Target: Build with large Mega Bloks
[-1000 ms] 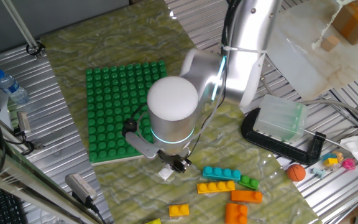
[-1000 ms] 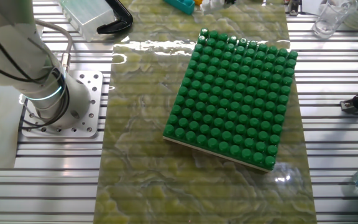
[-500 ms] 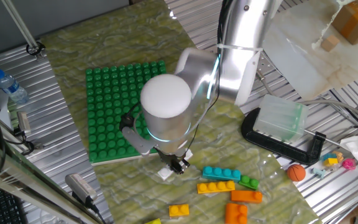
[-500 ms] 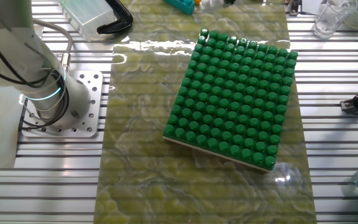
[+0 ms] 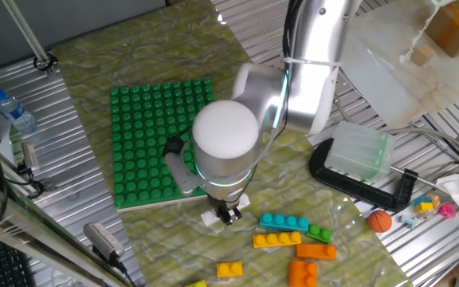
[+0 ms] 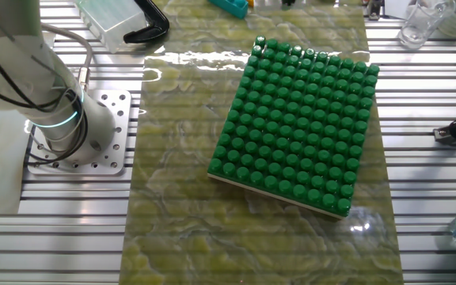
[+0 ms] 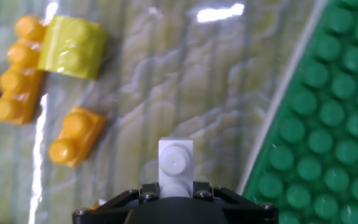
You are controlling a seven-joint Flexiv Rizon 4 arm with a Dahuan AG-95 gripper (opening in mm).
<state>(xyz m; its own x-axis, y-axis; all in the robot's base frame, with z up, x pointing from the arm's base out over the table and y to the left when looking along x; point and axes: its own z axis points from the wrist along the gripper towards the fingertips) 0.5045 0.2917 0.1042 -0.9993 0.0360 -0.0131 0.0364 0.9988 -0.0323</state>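
My gripper (image 7: 176, 186) is shut on a small white Mega Blok (image 7: 175, 162), which sticks out between the jaws well above the mat. In one fixed view the gripper (image 5: 228, 214) hangs under the arm's round head, with the white blok (image 5: 212, 217) at its tip, near the front edge of the green baseplate (image 5: 162, 139). Loose bloks lie on the mat to the right: cyan (image 5: 284, 222), yellow (image 5: 276, 239), green (image 5: 319, 233), orange (image 5: 315, 251). The hand view shows a yellow blok (image 7: 73, 46) and orange bloks (image 7: 76, 135).
The baseplate (image 6: 299, 127) fills the mat's middle in the other fixed view and the right edge of the hand view (image 7: 328, 124). A small orange ball (image 5: 380, 221), a black clamp (image 5: 365, 187), a clear box (image 5: 358, 151) and a water bottle (image 5: 13, 110) lie around.
The arm's head has swung a little to the right and toward the loose bloks, and the white blok has stayed at the gripper's tip. The baseplate and loose bloks have not moved.
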